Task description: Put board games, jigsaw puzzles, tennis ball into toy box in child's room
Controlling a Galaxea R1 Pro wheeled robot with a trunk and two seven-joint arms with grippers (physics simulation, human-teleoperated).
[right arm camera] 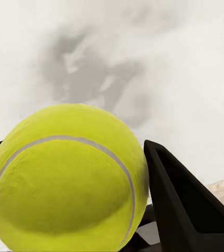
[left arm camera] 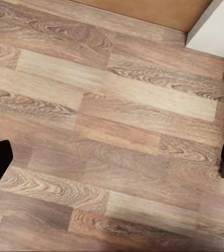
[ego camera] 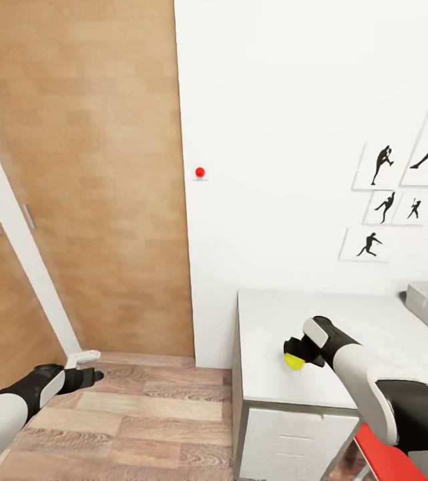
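Right gripper point(ego camera: 298, 353) clamped on tennis ball point(ego camera: 294, 361), above table point(ego camera: 274, 321) near edge.

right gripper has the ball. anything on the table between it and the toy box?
Nothing visible. The right gripper holds the tennis ball over the table; bare tabletop runs to the toy box at the head view's right edge.

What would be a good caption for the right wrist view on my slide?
Right hand closed on the tennis ball, with the white table blurred behind it.

Child's room, domestic — white wall point(ego camera: 294, 100), sports silhouette pictures point(ego camera: 407, 194), wood-plank floor point(ego camera: 147, 414), white table point(ego camera: 347, 321), wooden door point(ego camera: 93, 167).
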